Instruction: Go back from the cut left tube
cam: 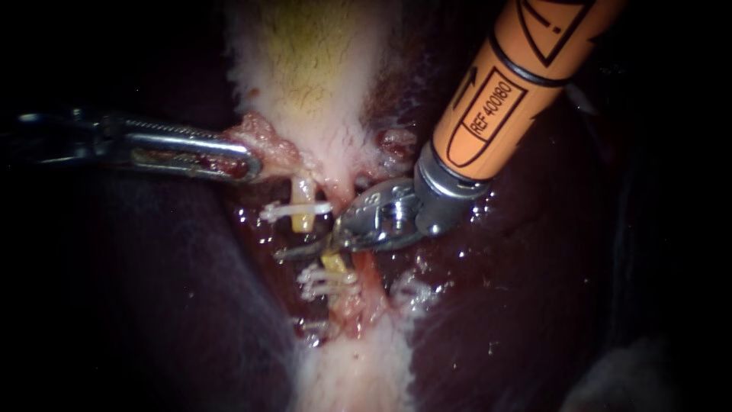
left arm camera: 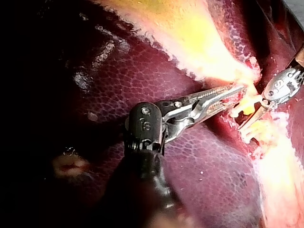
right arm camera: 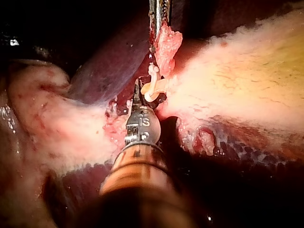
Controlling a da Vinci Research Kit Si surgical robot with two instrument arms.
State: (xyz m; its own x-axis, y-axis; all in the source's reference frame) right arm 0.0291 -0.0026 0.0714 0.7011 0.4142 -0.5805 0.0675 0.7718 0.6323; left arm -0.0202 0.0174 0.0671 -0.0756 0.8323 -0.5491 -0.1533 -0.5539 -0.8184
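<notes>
Left instrument [cam: 245,164]: end effector clenched on gallbladder [cam: 305,84] tissue, nine o'clock of cut.
Right instrument [cam: 305,250]: end effector closed, empty, between cut left tube [cam: 303,221] stumps.

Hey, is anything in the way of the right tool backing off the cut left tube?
Nothing visible. The right tool sits between the clipped ends of the cut left tube, and back along its shaft only liver lies underneath.

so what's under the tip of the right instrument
The right instrument lies across the gap in the cut tube: its upper stump with a white clip shows above, its lower clipped stump below. Tissue directly beneath the tip is hidden.
</notes>
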